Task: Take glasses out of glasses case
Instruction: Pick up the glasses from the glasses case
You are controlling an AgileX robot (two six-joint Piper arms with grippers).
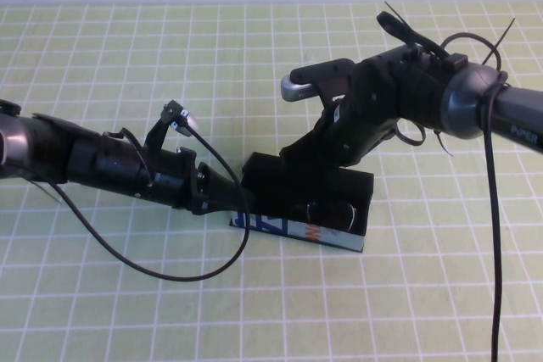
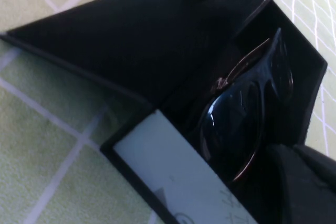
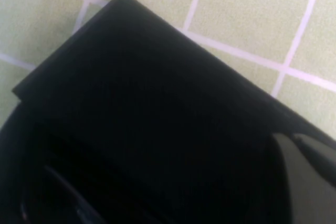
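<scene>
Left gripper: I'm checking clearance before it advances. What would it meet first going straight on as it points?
Probably the glasses case: the left gripper already sits at its left end. The right gripper, shut, is at its lid.

We see a bench (image 1: 102, 294) covered in a pale green sheet with a white grid. On it sits the open glasses case (image 1: 356, 188), black, its light printed front side facing us near the middle.

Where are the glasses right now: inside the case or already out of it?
Inside. The glasses lie within the open case, lid raised; the left wrist view shows the lenses below its walls.
</scene>
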